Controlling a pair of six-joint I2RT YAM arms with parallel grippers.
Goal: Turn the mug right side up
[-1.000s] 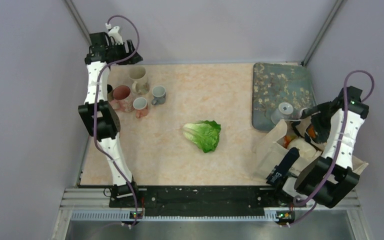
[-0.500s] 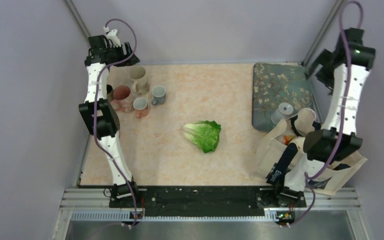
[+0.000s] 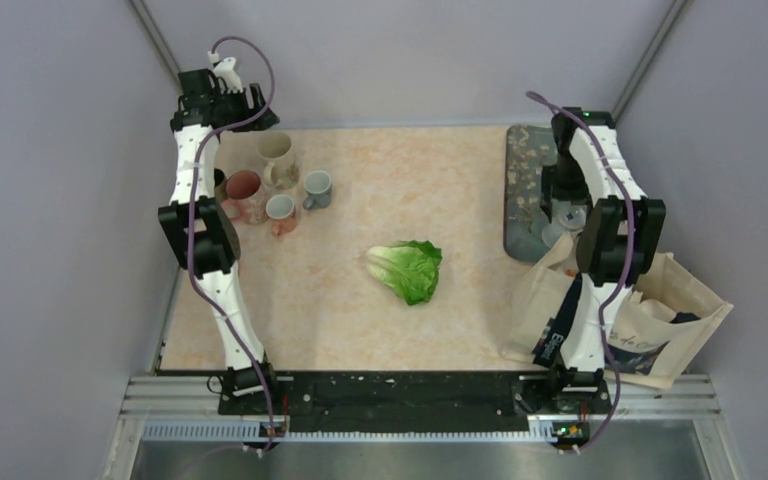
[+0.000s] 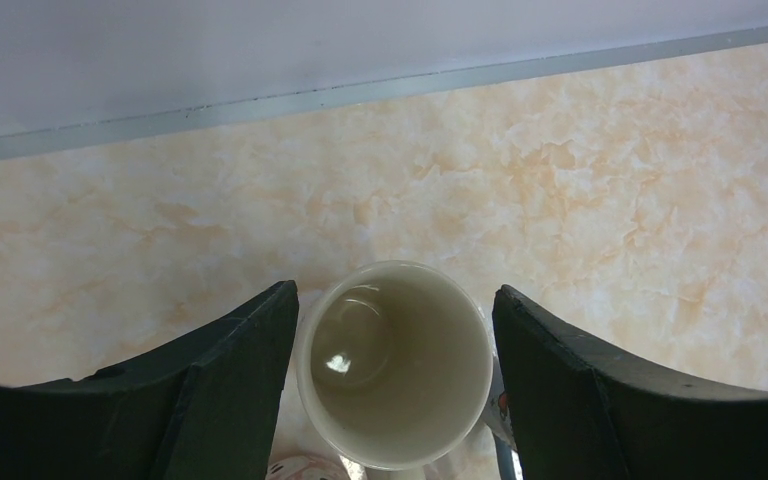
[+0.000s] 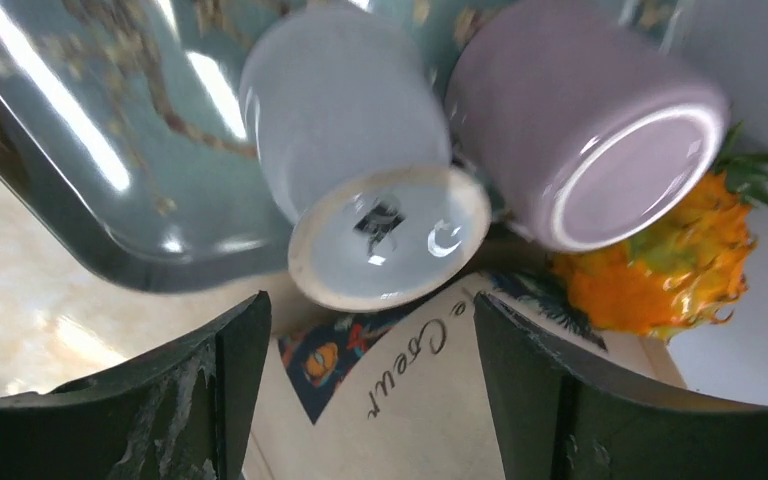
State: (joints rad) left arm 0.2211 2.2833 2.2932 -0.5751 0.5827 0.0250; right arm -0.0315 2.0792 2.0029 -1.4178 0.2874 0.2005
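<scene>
The marbled table's near edge shows in the top view, by the arm bases. The cloth tote bag (image 3: 650, 330) stands at the near right, its contents mostly out of sight from above. Beyond it lies the blossom-patterned tray (image 3: 522, 200), its right part covered by the right arm (image 3: 610, 240). A head of lettuce (image 3: 408, 270) lies mid-table. At far left is a cluster of upright mugs: the cream mug (image 4: 395, 365), a red mug (image 3: 245, 190), a white mug (image 3: 280, 208) and a grey mug (image 3: 317, 187). The left gripper (image 4: 395, 298) hangs over the cream mug with its fingers spread wide, and they do not touch it. A spotted object below the cream mug is cut off by the frame. The pale blue mug (image 5: 360, 160) stands upside down at the tray's near edge, base up with a small dark mark, and is partly hidden from above by the arm. The right gripper (image 5: 368, 310) hovers over it, fingers parted and clear of it. Just beside it is a lilac mug (image 5: 580, 120), also inverted. Whether that one rests on the tray or in the bag is unclear. A blurred orange fruit (image 5: 660, 275) with green leaves lies next to it.
</scene>
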